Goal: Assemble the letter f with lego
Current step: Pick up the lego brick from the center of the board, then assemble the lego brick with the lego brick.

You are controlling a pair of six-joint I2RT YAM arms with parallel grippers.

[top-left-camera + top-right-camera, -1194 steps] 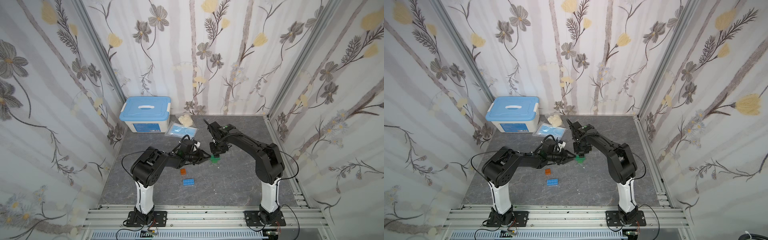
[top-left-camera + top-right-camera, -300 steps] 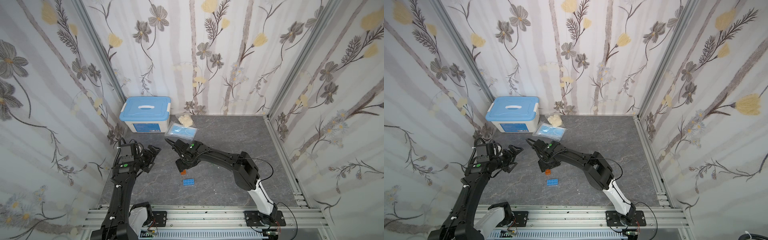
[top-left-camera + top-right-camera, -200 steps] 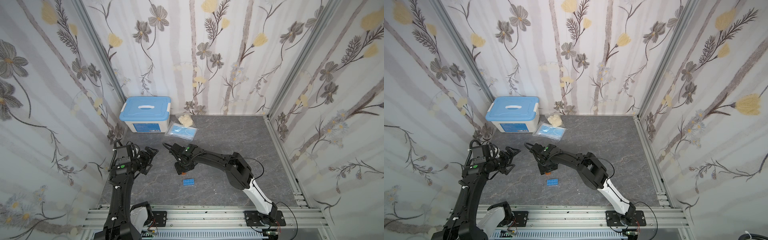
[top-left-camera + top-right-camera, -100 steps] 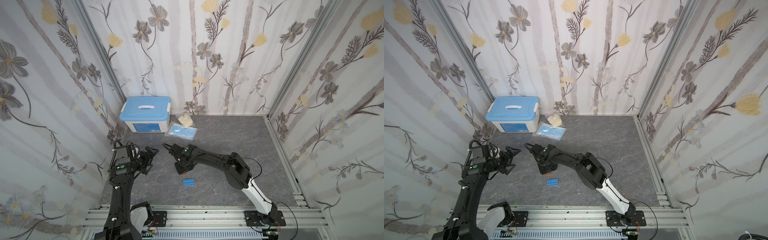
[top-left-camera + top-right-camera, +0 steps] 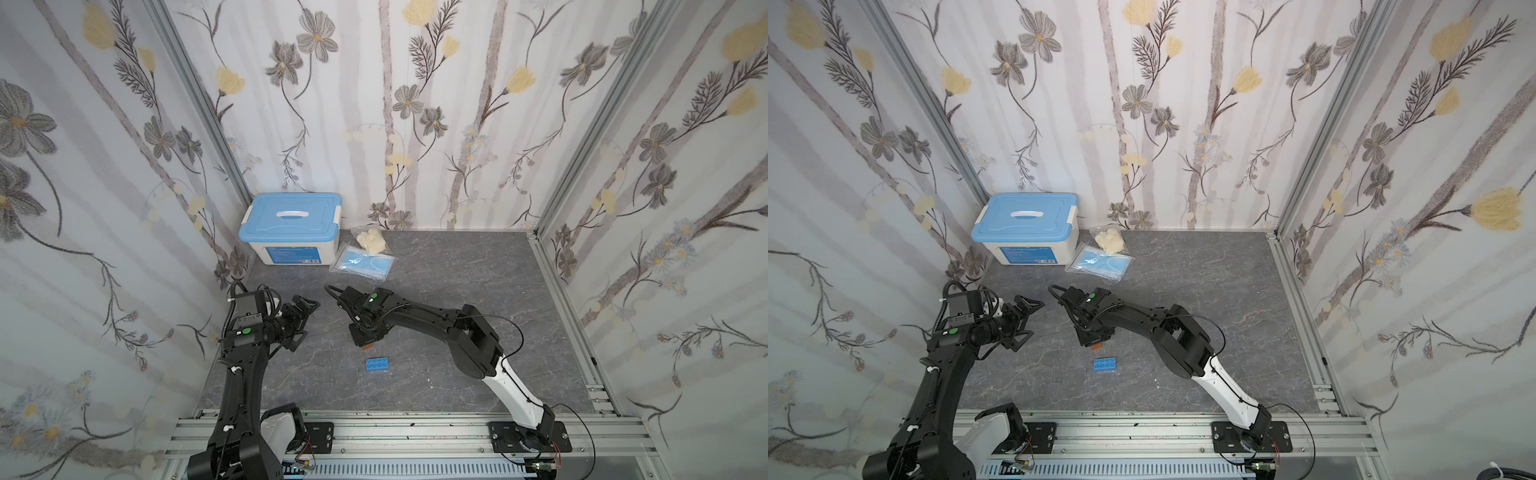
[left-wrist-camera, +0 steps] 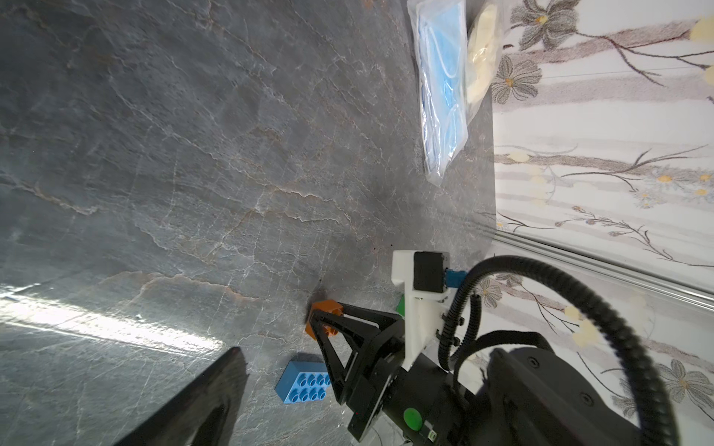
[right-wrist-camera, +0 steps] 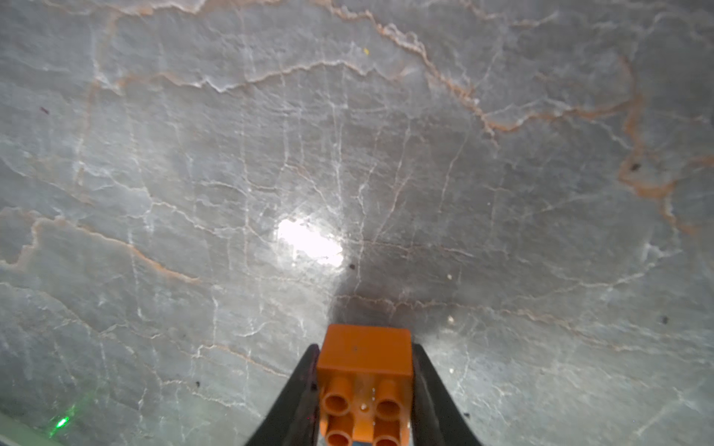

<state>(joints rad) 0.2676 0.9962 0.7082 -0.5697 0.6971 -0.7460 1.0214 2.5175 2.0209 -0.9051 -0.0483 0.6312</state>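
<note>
now the little orange brick [image 7: 365, 363] is squeezed between the two black right fingers [image 7: 303, 380], one on each side of it. its round bumps face the right wrist camera. it is down low at the grey worktop [image 5: 457, 270], with a dark shadow under it, but i cannot tell if it touches. in both top views only a bit of orange [image 5: 366, 345] [image 5: 1097, 345] peeks out from under the right fingers.

the blue brick [image 5: 377, 364] lies flat on the worktop, bumps up, near the orange one and closer to the robot's base. nothing touches it. from the left wrist camera, a small bit of green [image 6: 400, 307] shows behind the right arm's white camera holder; the rest is hidden.

the left fingers [image 5: 308, 302] are spread wide and hold nothing. they hang up above the worktop, well apart from the bricks, by the left wall.

far back in the corner stands a white box with a blue lid [image 5: 291, 224]. just beside it lie a clear bag of blue masks [image 5: 361, 264] and a small bag of something pale yellow [image 5: 370, 240].
</note>
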